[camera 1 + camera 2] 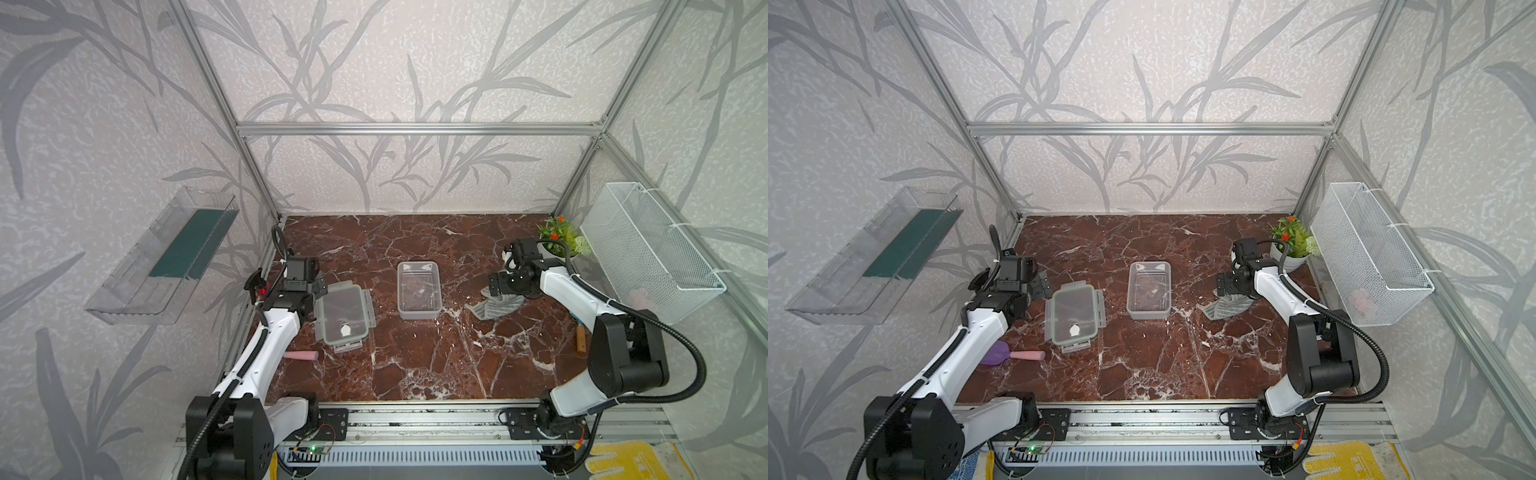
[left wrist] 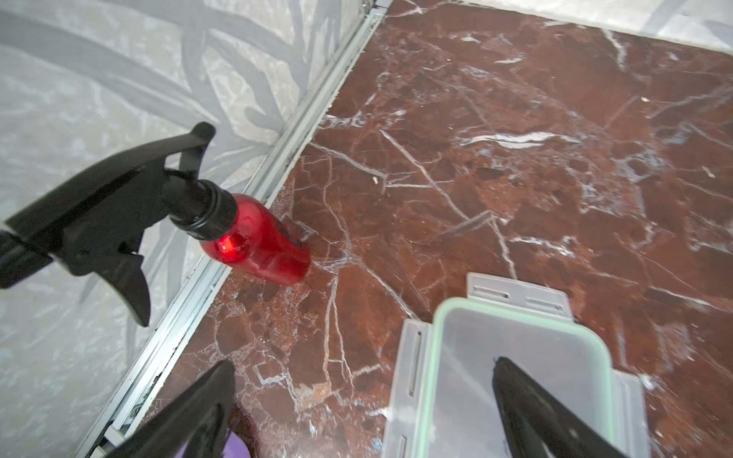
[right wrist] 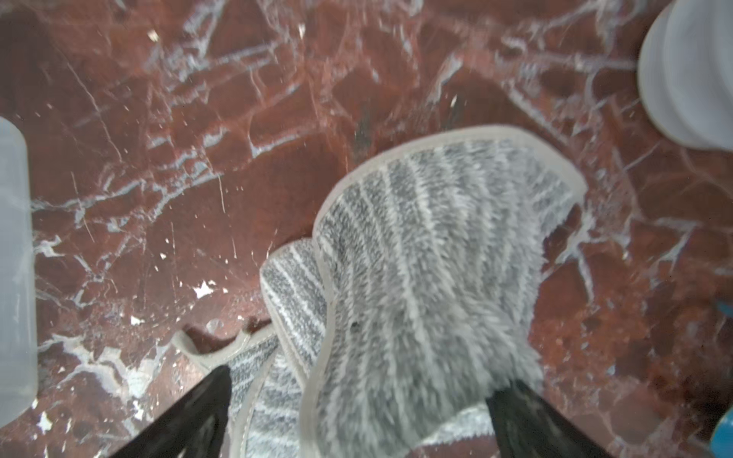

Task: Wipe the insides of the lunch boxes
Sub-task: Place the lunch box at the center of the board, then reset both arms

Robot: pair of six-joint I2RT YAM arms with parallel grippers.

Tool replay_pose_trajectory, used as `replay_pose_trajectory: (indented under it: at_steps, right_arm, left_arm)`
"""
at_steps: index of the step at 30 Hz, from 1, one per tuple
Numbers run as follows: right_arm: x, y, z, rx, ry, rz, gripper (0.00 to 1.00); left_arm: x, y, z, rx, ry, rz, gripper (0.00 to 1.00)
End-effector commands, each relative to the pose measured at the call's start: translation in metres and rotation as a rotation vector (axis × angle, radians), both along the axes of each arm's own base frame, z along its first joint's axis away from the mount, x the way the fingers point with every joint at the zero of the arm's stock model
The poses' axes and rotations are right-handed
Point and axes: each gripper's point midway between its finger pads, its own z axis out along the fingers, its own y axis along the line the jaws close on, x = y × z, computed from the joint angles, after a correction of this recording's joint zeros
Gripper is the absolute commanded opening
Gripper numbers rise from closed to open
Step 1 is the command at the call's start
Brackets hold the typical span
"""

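Note:
The lunch box (image 1: 418,291) (image 1: 1149,290), a translucent greyish tub, stands open and upright mid-table; its wall shows at the edge of the right wrist view (image 3: 12,257). Its lid (image 1: 343,313) (image 1: 1074,316) (image 2: 515,376) lies flat to its left, clips spread out. My left gripper (image 1: 320,286) (image 1: 1040,284) (image 2: 363,365) hangs open over the lid's far left corner, holding nothing. A grey striped cloth (image 1: 494,307) (image 1: 1225,307) (image 3: 428,277) lies crumpled right of the tub. My right gripper (image 1: 498,286) (image 1: 1225,286) (image 3: 369,376) is open, its fingers either side of the cloth.
A red spray bottle (image 2: 258,246) (image 1: 259,291) stands by the left wall. A pink-handled purple scoop (image 1: 1013,355) lies near the front left. A potted plant (image 1: 559,241) stands back right, a wooden-handled tool (image 1: 580,338) lies under the right arm. A wire basket (image 1: 648,249) and an acrylic tray (image 1: 162,257) hang on the walls.

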Motion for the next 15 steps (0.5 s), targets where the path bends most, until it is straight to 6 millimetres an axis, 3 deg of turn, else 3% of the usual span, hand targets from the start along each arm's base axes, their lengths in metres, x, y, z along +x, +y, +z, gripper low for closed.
replay_pose_trajectory:
  at_steps: [1,9,15]
  right_arm:
    - [0.031,-0.008,0.027,-0.062,-0.247,0.04,0.99]
    - [0.021,-0.014,0.031,-0.04,-0.553,0.032,0.99]
    - [0.019,-0.012,0.019,-0.05,-0.693,0.065,0.99]
  left_arm:
    - [0.017,0.018,0.009,0.064,-0.152,0.062,0.99]
    - [0.025,0.02,-0.006,0.046,-0.337,0.018,0.99]
    - [0.035,0.008,-0.035,0.016,-0.358,-0.065,0.99]
